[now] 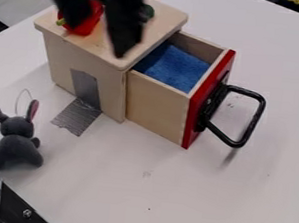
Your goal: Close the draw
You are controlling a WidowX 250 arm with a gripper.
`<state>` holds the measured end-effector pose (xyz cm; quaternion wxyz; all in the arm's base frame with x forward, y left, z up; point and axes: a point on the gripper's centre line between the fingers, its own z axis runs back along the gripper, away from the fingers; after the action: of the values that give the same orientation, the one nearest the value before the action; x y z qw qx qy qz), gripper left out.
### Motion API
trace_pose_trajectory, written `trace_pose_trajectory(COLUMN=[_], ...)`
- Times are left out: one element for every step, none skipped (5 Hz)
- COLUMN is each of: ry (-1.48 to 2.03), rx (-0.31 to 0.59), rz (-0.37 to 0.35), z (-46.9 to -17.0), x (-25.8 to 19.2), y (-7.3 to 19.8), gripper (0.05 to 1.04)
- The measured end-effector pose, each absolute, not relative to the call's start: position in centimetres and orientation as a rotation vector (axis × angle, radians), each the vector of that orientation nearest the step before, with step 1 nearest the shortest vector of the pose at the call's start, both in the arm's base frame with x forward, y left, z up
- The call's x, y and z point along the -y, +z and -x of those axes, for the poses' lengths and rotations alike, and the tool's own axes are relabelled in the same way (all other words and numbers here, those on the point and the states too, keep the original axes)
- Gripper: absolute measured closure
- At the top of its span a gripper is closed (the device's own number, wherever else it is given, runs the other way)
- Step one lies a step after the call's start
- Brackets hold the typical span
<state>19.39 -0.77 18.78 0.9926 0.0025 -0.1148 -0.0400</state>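
jaws spread apart above the wooden box [108, 81], its red-fronted drawer [156, 104] out, blue lining [177, 67] inside

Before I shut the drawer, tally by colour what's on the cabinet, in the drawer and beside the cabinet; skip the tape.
Red: 1, toy pepper
Green: 1, partly hidden item
Blue: 1, cloth
Grey: 1, plush animal
Total visible: 4

Lab (probably), white table [203, 204], silver tape [78, 117]
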Motion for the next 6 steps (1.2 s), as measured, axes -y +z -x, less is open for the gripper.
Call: trace_pose_trajectory(ry=[-0.096, -0.102, -0.115, -0.118, -0.111, -0.096], rx=[0.203, 0.191, 0.195, 0.201, 0.206, 0.199], rz=[-0.009, -0.037, -0.040, -0.022, -0.012, -0.016], z=[-21.8, -25.0, -27.8, -29.9, -31.4, -32.1], x=[3.0, 5.8, 8.4, 10.8, 12.3, 12.6], y=[17.0, 14.6, 12.7, 10.9, 9.2, 6.9], gripper=[0.086, 0.086, 0.086, 0.086, 0.086, 0.086])
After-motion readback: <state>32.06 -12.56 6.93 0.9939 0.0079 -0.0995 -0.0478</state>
